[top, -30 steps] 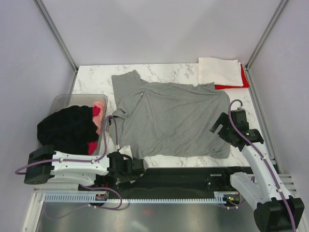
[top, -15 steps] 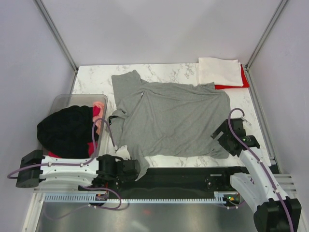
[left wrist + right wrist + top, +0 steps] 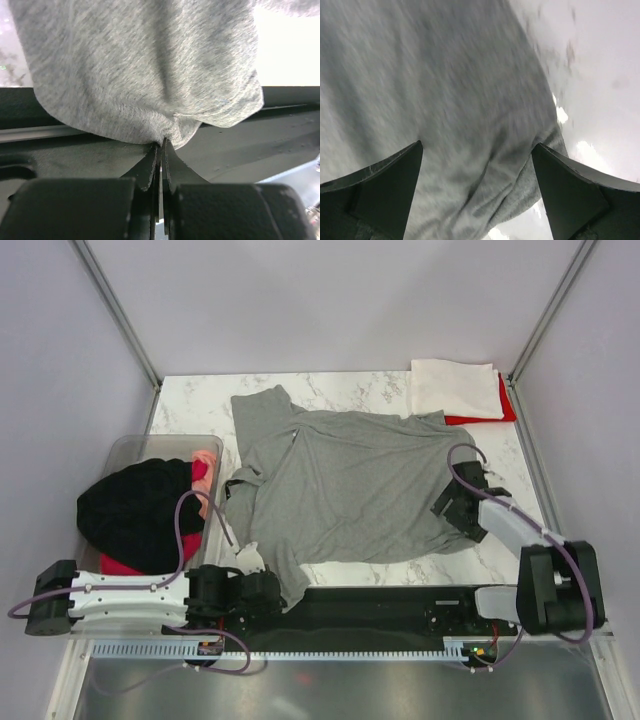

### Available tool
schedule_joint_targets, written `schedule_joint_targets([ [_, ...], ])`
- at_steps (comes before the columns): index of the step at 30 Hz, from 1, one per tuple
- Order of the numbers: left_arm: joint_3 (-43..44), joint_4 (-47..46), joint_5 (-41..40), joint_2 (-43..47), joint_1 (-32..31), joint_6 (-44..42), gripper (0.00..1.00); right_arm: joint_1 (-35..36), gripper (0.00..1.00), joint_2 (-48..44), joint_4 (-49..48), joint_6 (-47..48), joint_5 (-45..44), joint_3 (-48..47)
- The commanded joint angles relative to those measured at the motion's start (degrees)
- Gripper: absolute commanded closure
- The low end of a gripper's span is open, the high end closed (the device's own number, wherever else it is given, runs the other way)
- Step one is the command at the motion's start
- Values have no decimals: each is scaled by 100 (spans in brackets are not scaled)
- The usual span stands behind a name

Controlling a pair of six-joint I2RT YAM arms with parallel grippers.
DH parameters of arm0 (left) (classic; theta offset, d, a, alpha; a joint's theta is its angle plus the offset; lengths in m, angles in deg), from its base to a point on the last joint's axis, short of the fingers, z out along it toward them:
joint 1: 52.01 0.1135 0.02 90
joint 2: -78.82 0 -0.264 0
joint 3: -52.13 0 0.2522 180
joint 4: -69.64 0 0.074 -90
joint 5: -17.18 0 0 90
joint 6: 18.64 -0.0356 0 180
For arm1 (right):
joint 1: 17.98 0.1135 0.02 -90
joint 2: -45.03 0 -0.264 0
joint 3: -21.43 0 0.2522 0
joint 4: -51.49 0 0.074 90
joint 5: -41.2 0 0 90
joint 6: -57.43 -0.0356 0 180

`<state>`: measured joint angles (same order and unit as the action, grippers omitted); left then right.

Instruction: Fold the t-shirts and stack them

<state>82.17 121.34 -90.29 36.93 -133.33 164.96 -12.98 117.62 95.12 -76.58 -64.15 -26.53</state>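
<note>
Top view: the grey t-shirt (image 3: 350,485) lies spread across the middle of the marble table (image 3: 195,405), collar toward the left and hem toward the right. Within the last second the left gripper (image 3: 161,146) has pinched closed on the shirt's near-left corner. That corner now hangs off the table's near edge, and the left wrist view shows the cloth caught between the closed jaws. Over the same second the right gripper (image 3: 455,505) has swung in over the near-right hem corner. Its jaws straddle the cloth wide apart and hold nothing. One corner is therefore secured and the other probably awaits a grasp before the fold begins. A folded white t-shirt (image 3: 455,388) rests on a red t-shirt (image 3: 478,420) at the far right. A black t-shirt (image 3: 135,505) and a pink one (image 3: 203,465) wait in the tub (image 3: 140,445) at the left.
</note>
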Motion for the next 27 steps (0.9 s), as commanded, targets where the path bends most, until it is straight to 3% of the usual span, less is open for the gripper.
schedule_joint_targets([
  [1,-317,-286,-406,110,90,71,98,-297,2,851,-842,708,-126,-525],
  [5,-379,-330,-397,146,125,18,98,-359,2,1047,-318,956,-205,-1272],
  [8,-353,-357,-388,93,143,-17,98,-359,2,389,149,737,-231,-1187],
  [14,-370,-409,-371,75,169,-61,98,-359,2,-1877,835,8,-372,-397],
  [16,-370,-418,-371,76,169,-70,98,-350,5,-2143,977,-239,-346,-168],
  [18,-362,-427,-353,84,178,-96,98,-359,9,-2293,977,-476,-337,184],
  [22,-405,-418,-353,146,186,-114,98,-350,25,-2092,749,-749,-310,484],
  [27,-476,-427,-344,348,178,-114,98,-403,29,-1688,99,-671,-679,458],
])
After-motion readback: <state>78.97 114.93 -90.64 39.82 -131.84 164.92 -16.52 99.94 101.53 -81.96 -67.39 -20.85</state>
